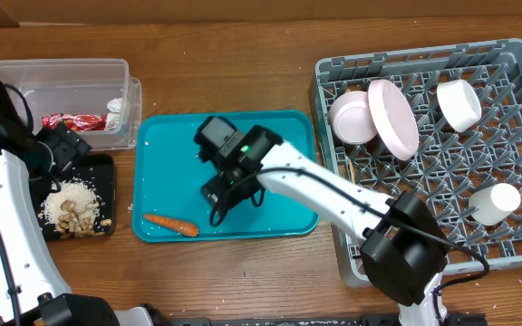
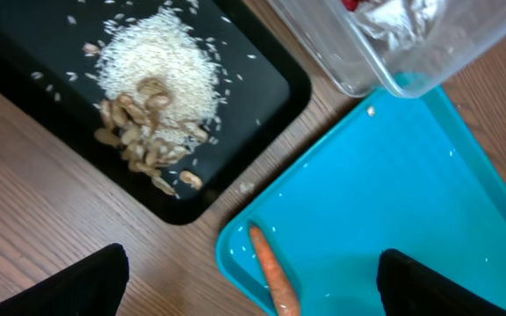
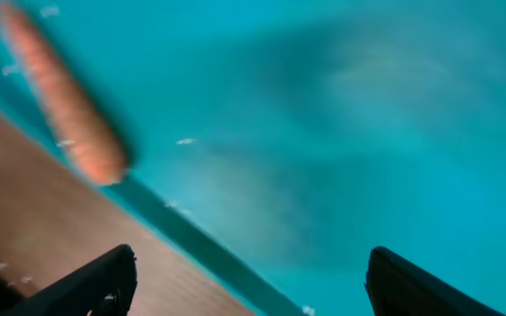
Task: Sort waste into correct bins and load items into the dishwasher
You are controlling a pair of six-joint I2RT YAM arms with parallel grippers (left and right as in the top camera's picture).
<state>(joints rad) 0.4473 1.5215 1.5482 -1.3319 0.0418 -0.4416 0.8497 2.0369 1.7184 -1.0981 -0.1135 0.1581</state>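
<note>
The orange carrot lies at the front left of the teal serving tray. My right gripper hovers open and empty over that tray, with the carrot up and to the left of its fingers. My left gripper is open and empty above the black tray. The black tray holds rice with brown bits. The clear tub holds the red wrapper and foil ball. The chopsticks are out of view.
The grey dish rack at the right holds the plate, a bowl, another bowl and the cup. A few rice grains lie on the teal tray and on the wood beside the black tray.
</note>
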